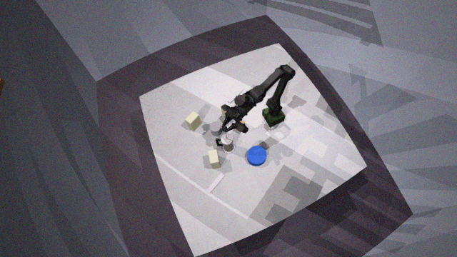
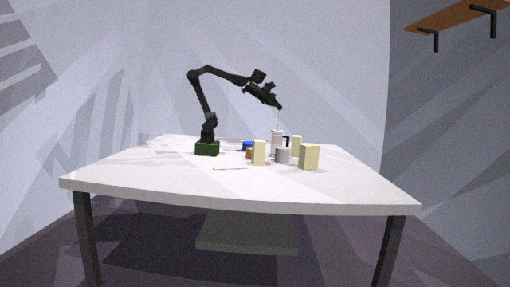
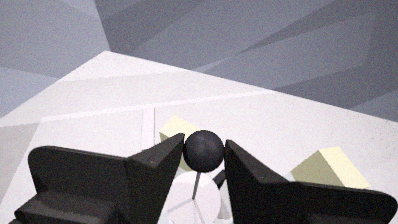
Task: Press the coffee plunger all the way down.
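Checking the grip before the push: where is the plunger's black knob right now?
In the wrist view the round black plunger knob sits centre frame, clamped between the dark gripper jaws, high above the white press lid on its thin rod.
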`<state>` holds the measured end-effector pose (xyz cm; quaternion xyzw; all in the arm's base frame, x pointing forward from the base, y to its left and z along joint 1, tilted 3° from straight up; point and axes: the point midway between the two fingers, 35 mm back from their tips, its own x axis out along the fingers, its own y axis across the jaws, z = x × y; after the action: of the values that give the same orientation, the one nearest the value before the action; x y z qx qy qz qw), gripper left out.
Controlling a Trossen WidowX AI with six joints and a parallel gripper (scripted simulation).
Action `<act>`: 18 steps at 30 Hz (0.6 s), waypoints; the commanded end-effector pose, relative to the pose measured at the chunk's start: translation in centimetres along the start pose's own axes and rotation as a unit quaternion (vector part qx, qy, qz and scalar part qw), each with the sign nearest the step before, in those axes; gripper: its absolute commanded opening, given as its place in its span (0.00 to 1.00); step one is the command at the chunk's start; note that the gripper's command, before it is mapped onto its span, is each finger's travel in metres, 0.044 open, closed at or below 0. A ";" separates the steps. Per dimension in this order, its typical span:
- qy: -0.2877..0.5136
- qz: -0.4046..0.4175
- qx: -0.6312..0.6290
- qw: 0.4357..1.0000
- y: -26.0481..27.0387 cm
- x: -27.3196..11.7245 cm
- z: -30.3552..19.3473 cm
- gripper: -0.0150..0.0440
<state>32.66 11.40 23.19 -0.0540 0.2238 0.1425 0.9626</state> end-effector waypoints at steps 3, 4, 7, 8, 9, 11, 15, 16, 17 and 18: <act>0.007 0.001 -0.002 1.000 0.1 0.8 -1.2 0.45; 0.007 0.001 -0.002 1.000 0.1 1.0 -1.3 0.45; 0.007 0.001 -0.002 1.000 0.1 1.3 -1.7 0.45; 0.007 0.001 -0.002 1.000 0.1 1.4 -1.8 0.45; 0.007 0.001 -0.002 1.000 0.1 1.5 -2.0 0.45; 0.007 0.001 -0.002 1.000 0.1 1.7 -2.2 0.45; 0.007 0.001 -0.002 1.000 0.1 2.1 -2.7 0.45; 0.007 0.001 -0.002 1.000 0.1 2.2 -2.9 0.45; 0.007 0.001 -0.002 1.000 0.1 2.3 -3.0 0.45; 0.007 0.001 -0.002 1.000 0.1 2.4 -3.1 0.45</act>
<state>33.49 11.54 21.63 -0.0496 0.2054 0.1424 0.9670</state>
